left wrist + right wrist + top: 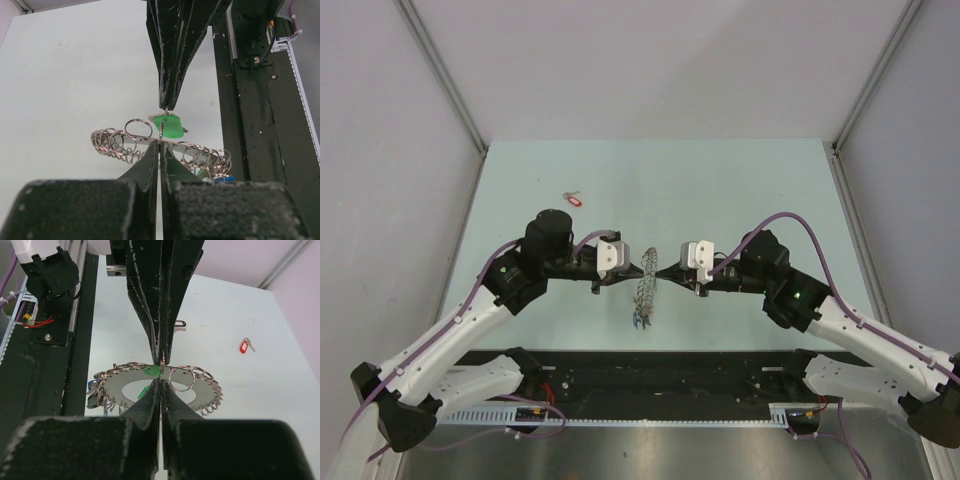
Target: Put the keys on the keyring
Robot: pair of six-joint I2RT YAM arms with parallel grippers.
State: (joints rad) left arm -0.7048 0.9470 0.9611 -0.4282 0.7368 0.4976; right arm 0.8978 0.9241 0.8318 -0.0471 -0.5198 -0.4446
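Ring-fringed silvery keyring (645, 292), middle of the counter (740, 190).
It is clamped in the left gripper (160, 145); a green-tagged key (169, 126) is pinched in the right gripper (160, 382).

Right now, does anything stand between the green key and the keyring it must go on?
Nothing visible does. The green key hangs right against the keyring, where the tips of the left gripper and the right gripper meet.

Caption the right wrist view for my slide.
Left gripper pinches the keyring's rim, right gripper a green-tagged key's loop; red-tagged key lies apart.
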